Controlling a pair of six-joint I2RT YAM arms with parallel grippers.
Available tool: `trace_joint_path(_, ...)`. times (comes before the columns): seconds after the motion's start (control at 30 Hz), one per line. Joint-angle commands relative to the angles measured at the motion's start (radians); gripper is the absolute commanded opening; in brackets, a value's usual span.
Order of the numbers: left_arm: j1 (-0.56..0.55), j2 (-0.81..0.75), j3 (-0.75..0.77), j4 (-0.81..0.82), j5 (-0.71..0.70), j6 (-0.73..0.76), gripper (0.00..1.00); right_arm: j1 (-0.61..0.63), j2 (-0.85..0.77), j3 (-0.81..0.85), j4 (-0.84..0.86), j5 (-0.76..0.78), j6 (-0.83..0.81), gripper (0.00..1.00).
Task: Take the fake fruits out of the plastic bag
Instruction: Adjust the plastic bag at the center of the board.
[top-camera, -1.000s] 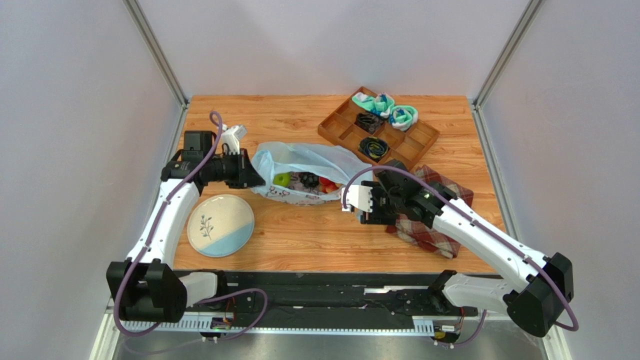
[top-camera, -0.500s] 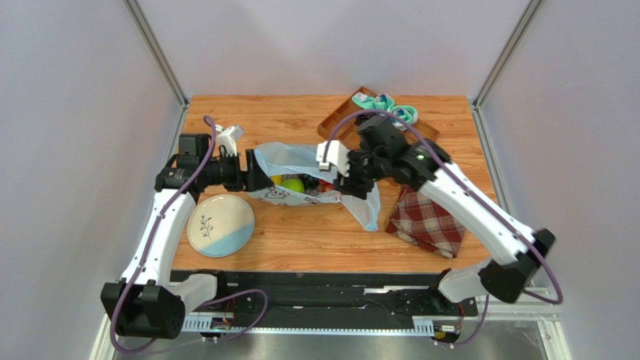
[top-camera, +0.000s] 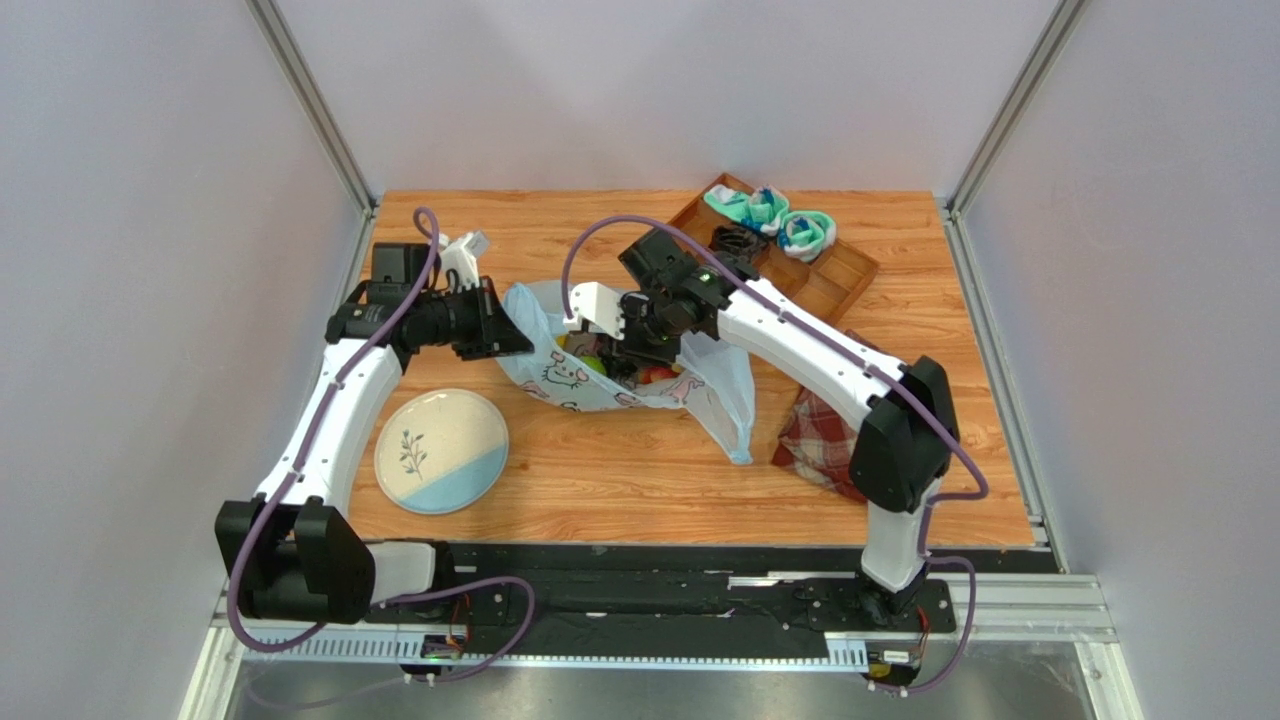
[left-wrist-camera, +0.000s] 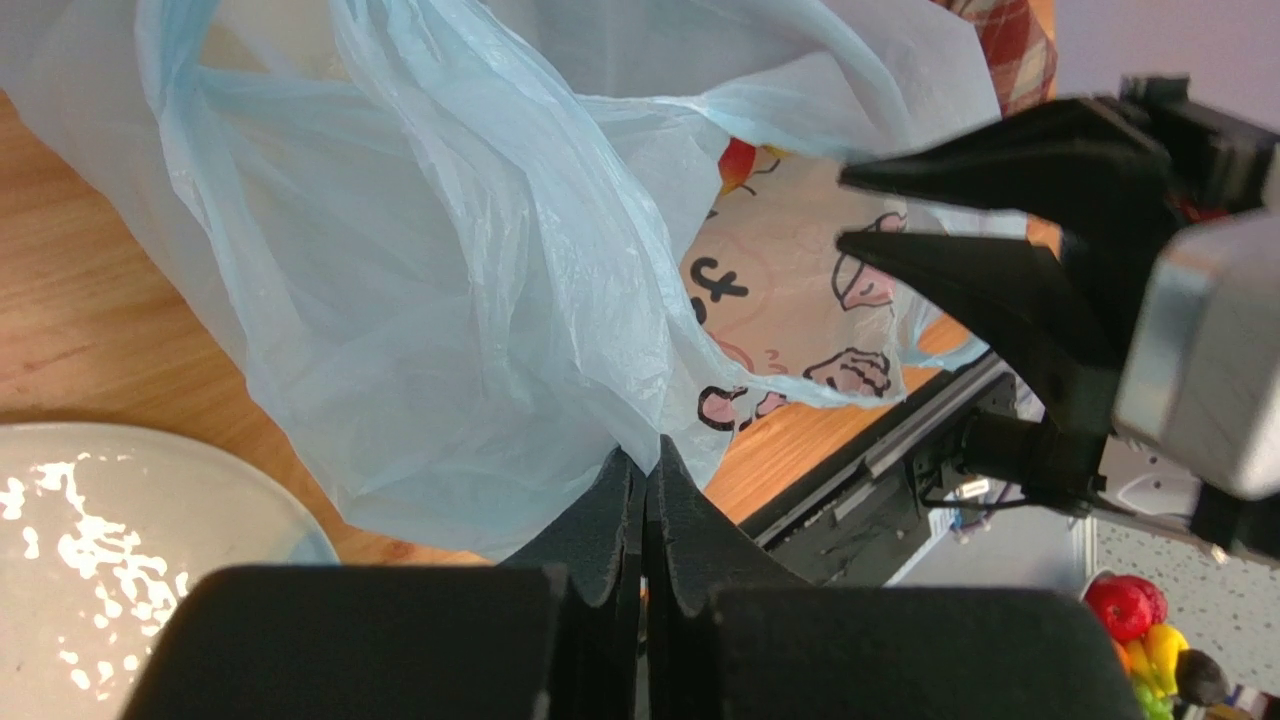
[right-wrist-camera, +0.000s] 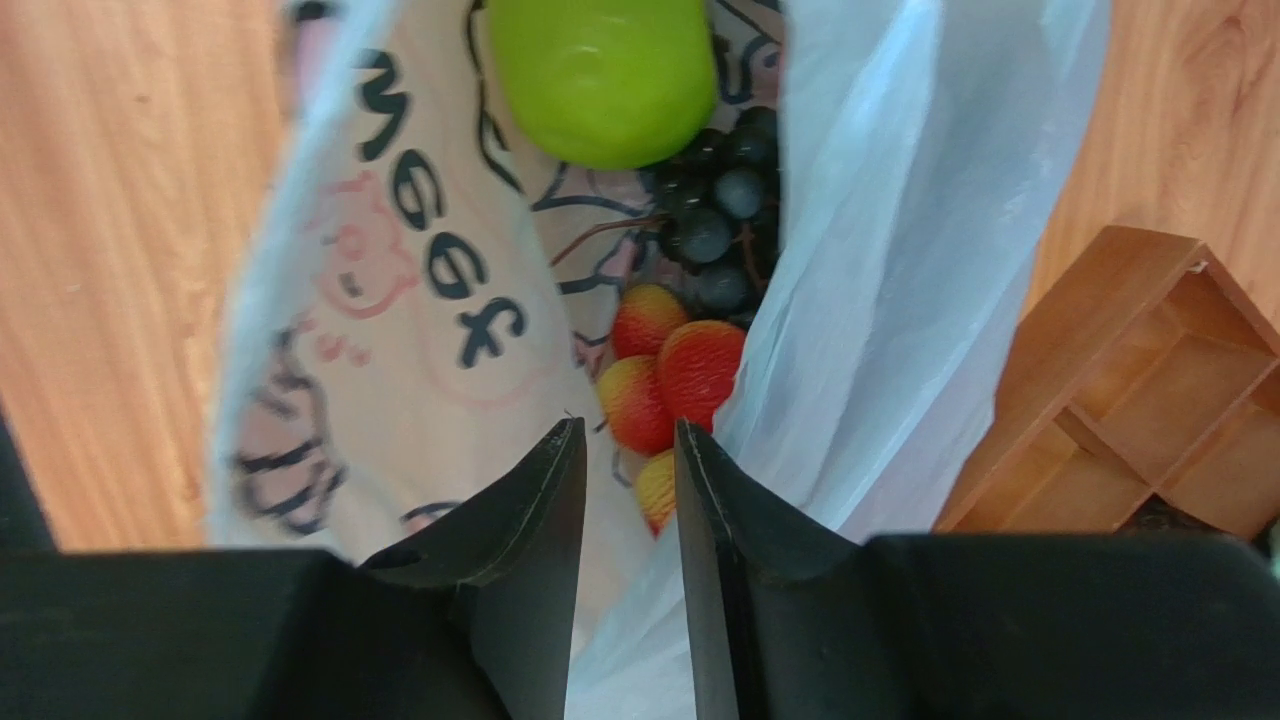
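Blue plastic bag (left-wrist-camera: 451, 300) is pinched by the shut left gripper (left-wrist-camera: 646, 458); the right gripper (right-wrist-camera: 627, 438) is a little open, empty, over red fruits (right-wrist-camera: 672, 383).

Crinkly translucent plastic bag (left-wrist-camera: 421, 300); wooden table (top-camera: 601, 480)

Fake fruits (right-wrist-camera: 696, 369) inside plastic bag (right-wrist-camera: 890, 255).

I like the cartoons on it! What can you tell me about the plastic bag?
The bag is thin, crinkly, see-through pale blue plastic with cartoon drawings and black letters. It lies slumped on the wooden table with its mouth open. The left gripper is shut, pinching one edge. Inside sit a green apple, dark grapes and red fruits.
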Motion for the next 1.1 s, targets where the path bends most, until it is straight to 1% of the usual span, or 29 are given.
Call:
trace_joint_path(0.0,-0.004,-0.058,-0.024,0.011,0.005,0.010,0.00,-0.028,0.084,0.114,0.041,0.087,-0.051,0.33)
trace_joint_path(0.07,-0.004,-0.067,-0.025,0.014,-0.009,0.020,0.00,-0.030,0.104,0.113,0.055,0.124,-0.086,0.33)
trace_joint_path(0.1,-0.004,-0.070,-0.017,0.018,-0.012,0.024,0.00,-0.030,0.110,0.105,0.078,0.186,-0.097,0.32)
trace_joint_path(0.17,-0.004,-0.064,0.000,0.019,-0.018,0.038,0.00,-0.047,0.138,0.099,0.124,0.228,-0.143,0.31)
trace_joint_path(0.2,-0.004,-0.046,0.024,0.019,-0.020,0.044,0.00,-0.057,0.147,0.100,0.144,0.297,-0.153,0.31)
trace_joint_path(0.33,-0.004,0.014,0.101,0.018,-0.006,0.061,0.00,-0.117,0.204,0.157,0.231,0.391,-0.181,0.32)
trace_joint_path(0.4,-0.004,0.042,0.138,0.019,-0.013,0.066,0.00,-0.146,0.247,0.232,0.231,0.414,-0.177,0.33)
trace_joint_path(0.43,-0.004,0.049,0.150,0.021,-0.029,0.066,0.00,-0.149,0.256,0.261,0.203,0.409,-0.164,0.33)
trace_joint_path(0.47,-0.002,0.054,0.169,0.021,-0.036,0.064,0.00,-0.148,0.253,0.319,0.170,0.359,-0.140,0.37)
trace_joint_path(0.5,-0.001,0.066,0.181,0.015,-0.043,0.067,0.00,-0.142,0.238,0.336,0.141,0.331,-0.117,0.40)
trace_joint_path(0.53,0.007,0.071,0.196,0.007,-0.056,0.070,0.13,-0.131,0.214,0.340,0.121,0.317,-0.091,0.45)
trace_joint_path(0.57,0.016,0.074,0.230,-0.002,-0.063,0.075,0.24,-0.101,0.145,0.318,0.118,0.307,-0.045,0.54)
trace_joint_path(0.6,0.024,0.077,0.251,-0.021,-0.063,0.089,0.36,-0.079,0.103,0.298,0.112,0.273,-0.031,0.57)
trace_joint_path(0.63,0.044,0.079,0.273,-0.030,-0.053,0.096,0.59,-0.059,0.060,0.265,0.116,0.256,-0.020,0.59)
trace_joint_path(0.67,0.052,0.080,0.326,-0.039,-0.041,0.109,0.69,-0.015,0.004,0.223,0.130,0.245,-0.006,0.64)
trace_joint_path(0.7,0.052,0.082,0.353,-0.050,-0.026,0.124,0.84,0.010,-0.093,0.135,0.141,0.165,0.014,0.66)
trace_joint_path(0.73,0.090,0.079,0.376,-0.048,0.006,0.126,0.99,0.051,-0.147,0.095,0.145,0.106,0.023,0.68)
trace_joint_path(0.77,0.101,0.076,0.414,-0.035,0.022,0.124,0.99,0.068,-0.190,0.058,0.144,-0.031,0.037,0.68)
trace_joint_path(0.8,0.120,0.074,0.435,-0.032,0.025,0.118,0.99,0.088,-0.258,-0.019,0.139,-0.101,0.061,0.68)
trace_joint_path(0.83,0.127,0.074,0.457,-0.030,0.017,0.113,0.99,0.131,-0.280,-0.051,0.141,-0.159,0.070,0.66)
trace_joint_path(0.87,0.133,0.076,0.500,-0.039,0.007,0.110,0.99,0.156,-0.290,-0.083,0.139,-0.231,0.077,0.63)
trace_joint_path(0.9,0.151,0.080,0.518,-0.047,-0.010,0.107,0.99,0.180,-0.273,-0.102,0.118,-0.250,0.075,0.60)
trace_joint_path(0.93,0.160,0.079,0.534,-0.048,-0.024,0.103,0.99,0.221,-0.250,-0.107,0.100,-0.262,0.077,0.51)
trace_joint_path(1.0,0.183,0.066,0.568,-0.058,-0.061,0.096,0.99,0.231,-0.177,-0.073,0.048,-0.328,0.096,0.40)
trace_joint_path(1.03,0.193,0.060,0.574,-0.062,-0.067,0.096,0.98,0.237,-0.085,-0.008,0.031,-0.359,0.104,0.30)
trace_joint_path(1.07,0.203,0.047,0.581,-0.073,-0.072,0.096,0.97,0.243,-0.039,0.028,0.015,-0.379,0.112,0.25)
